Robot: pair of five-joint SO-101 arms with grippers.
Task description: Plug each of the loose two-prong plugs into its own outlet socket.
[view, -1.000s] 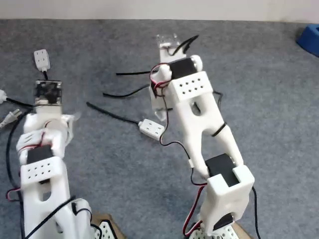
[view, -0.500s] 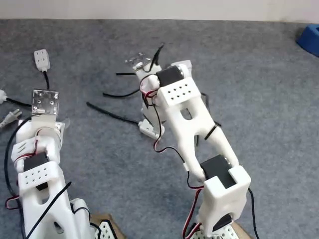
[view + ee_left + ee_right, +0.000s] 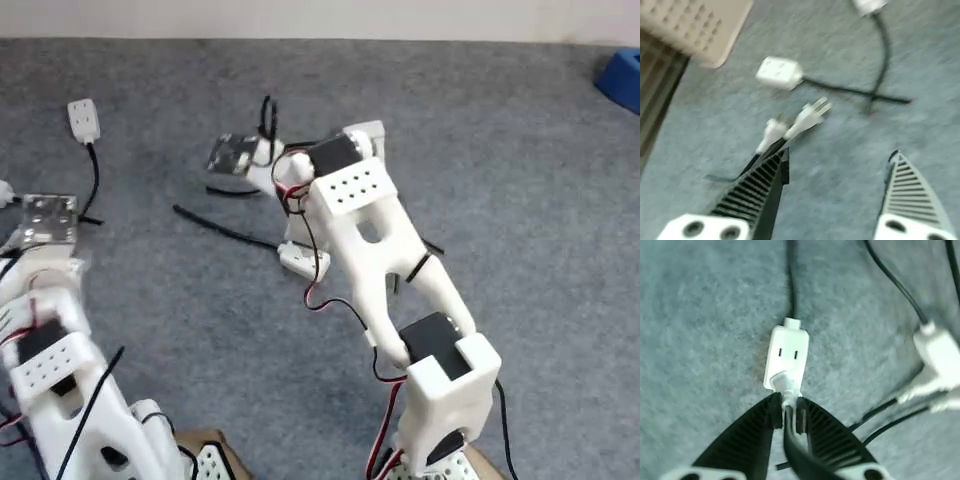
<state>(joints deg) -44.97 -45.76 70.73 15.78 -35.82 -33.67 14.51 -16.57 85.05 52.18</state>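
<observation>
The right arm (image 3: 365, 225) swings its wrist (image 3: 240, 155) from upper centre to upper left in the high view, half covering the outlet (image 3: 295, 257); the left arm (image 3: 50, 300) shifts leftward.

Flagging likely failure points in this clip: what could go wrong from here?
The right gripper holds a plug at the end of the outlet socket, which lies loose on the carpet; a push might slide the socket instead of seating the prongs. The left gripper is open near two loose plugs lying close together, so closing could catch both.
</observation>
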